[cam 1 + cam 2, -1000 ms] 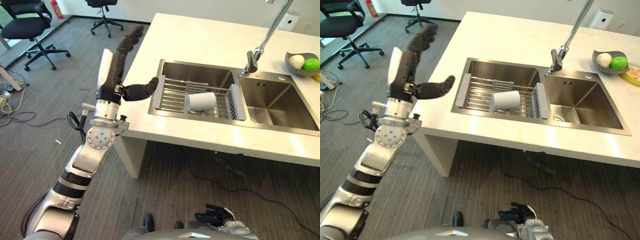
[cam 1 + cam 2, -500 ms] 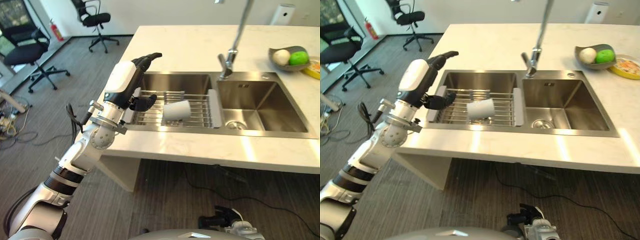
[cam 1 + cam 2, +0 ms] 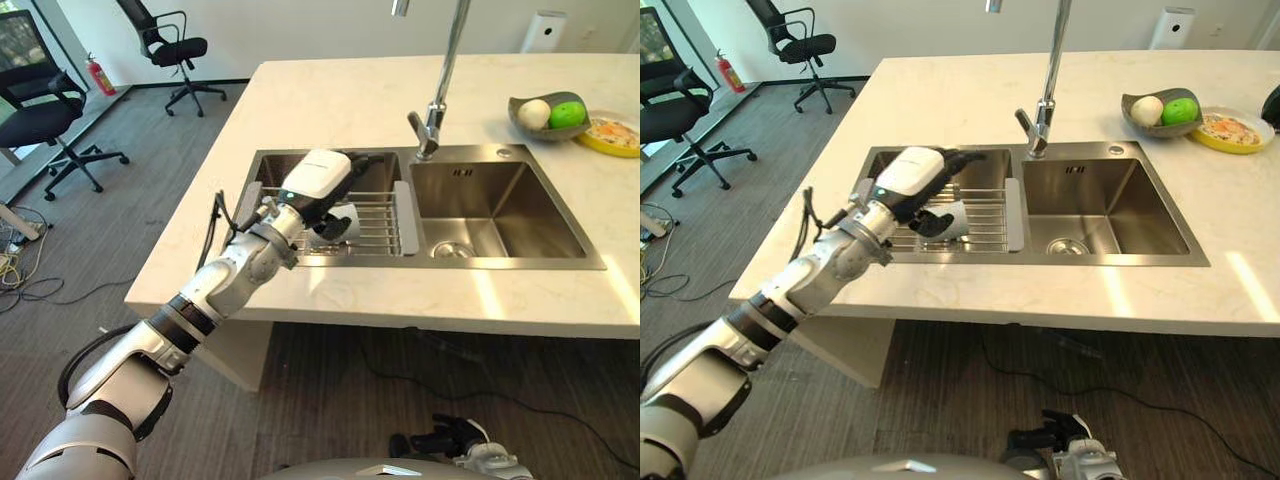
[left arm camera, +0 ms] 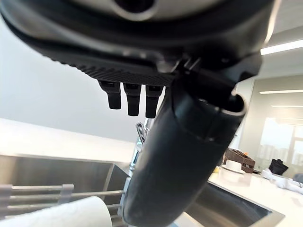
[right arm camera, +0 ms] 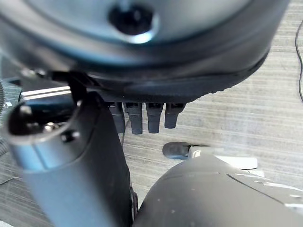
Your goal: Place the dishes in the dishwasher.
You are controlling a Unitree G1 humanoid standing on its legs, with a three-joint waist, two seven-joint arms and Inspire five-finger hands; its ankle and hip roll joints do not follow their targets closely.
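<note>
The robot's left hand (image 3: 318, 186), fingers straight and relaxed, reaches from lower left over a white cup (image 3: 345, 222) lying sideways on the sink rack (image 3: 378, 222) at centre, ready to grasp. The right hand (image 5: 142, 118), fingers straight, hangs by the floor. A fruit bowl (image 3: 547, 112) sits upper right.

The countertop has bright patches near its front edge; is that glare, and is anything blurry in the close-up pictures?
Left eye view: yes, pale streaks of reflected light lie on the countertop before the sink. Left wrist view: the left hand is a dark, soft-edged bulk, and the white cup beneath it looks blurred. Right wrist view: the right hand is equally dim and unfocused.
</note>
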